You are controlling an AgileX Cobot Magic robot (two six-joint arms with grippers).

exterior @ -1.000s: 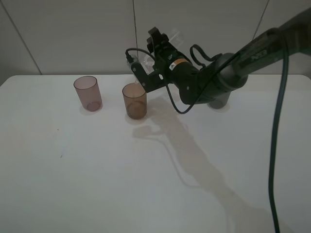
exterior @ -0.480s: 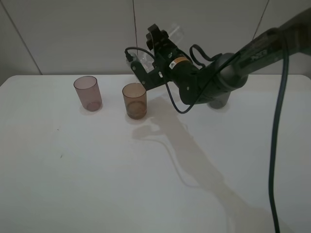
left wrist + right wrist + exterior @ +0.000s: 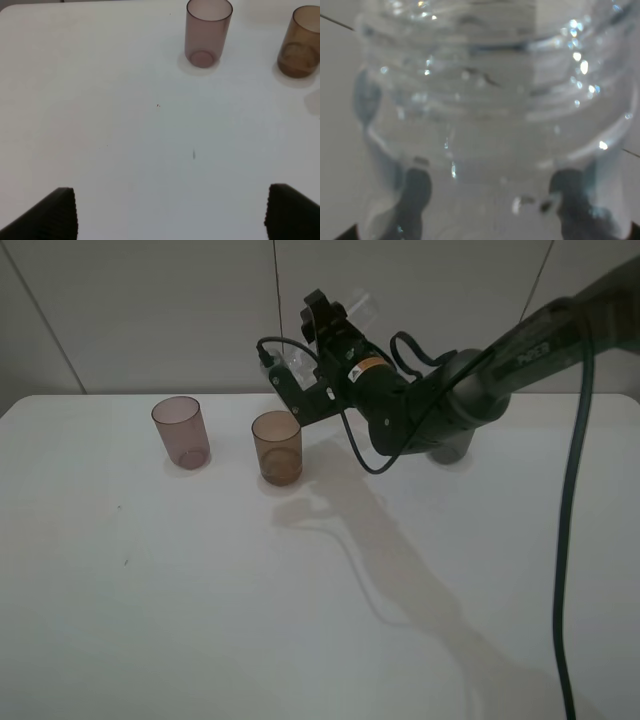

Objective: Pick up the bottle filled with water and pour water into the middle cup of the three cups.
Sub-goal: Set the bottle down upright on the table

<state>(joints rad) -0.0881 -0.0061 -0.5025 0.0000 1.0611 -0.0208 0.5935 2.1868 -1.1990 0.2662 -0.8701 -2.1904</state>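
Observation:
My right gripper point(image 3: 325, 340) is shut on the clear bottle point(image 3: 358, 308) and holds it tilted, neck down to the left, above and just right of the amber middle cup point(image 3: 277, 447). The bottle point(image 3: 490, 100) fills the right wrist view, with my dark fingers point(image 3: 415, 192) on either side of it. The amber cup point(image 3: 299, 42) seems to hold a little liquid at its bottom. The pinkish-mauve cup point(image 3: 181, 432) stands to its left and also shows in the left wrist view point(image 3: 207, 32). The dark grey cup point(image 3: 452, 448) is mostly hidden behind my right arm. My left gripper point(image 3: 170, 215) is open and empty over the table.
The white table point(image 3: 200, 590) ends at a pale wall behind the cups. My right arm's black cable point(image 3: 570, 540) hangs down on the right. The left arm is out of the high view.
Since one second ago my right gripper has lifted the bottle's neck slightly up and away from the amber cup's rim. It has held still for the last half second.

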